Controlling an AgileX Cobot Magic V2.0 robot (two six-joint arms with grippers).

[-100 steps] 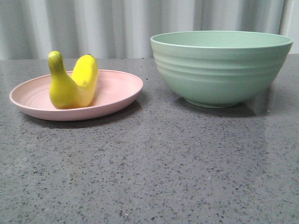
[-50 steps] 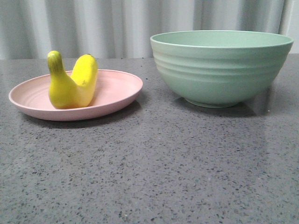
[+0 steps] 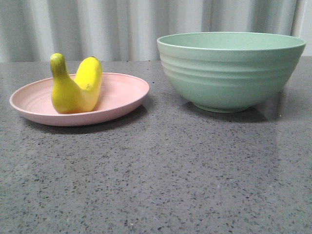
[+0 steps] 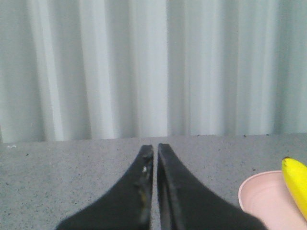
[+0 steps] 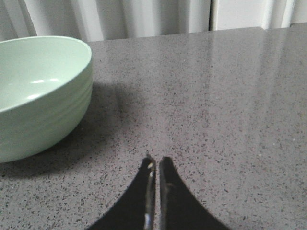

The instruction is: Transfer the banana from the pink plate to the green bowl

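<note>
Both grippers clenched and empty, banana on the plate
Left gripper (image 4: 155, 149) and right gripper (image 5: 156, 162) pinch nothing, tips nearly touching; the banana (image 3: 75, 87) lies off the left gripper's side on the pink plate (image 3: 122, 95), both ends curving upward, apart from the green bowl (image 3: 229, 73)

Soft even light, faint shadows (slightly hazy)

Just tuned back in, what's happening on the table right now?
Nothing is being handled yet. The banana lies on the pink plate, with the green bowl standing apart on the table beside it. The left gripper and right gripper are both shut and empty, neither touching anything.
</note>
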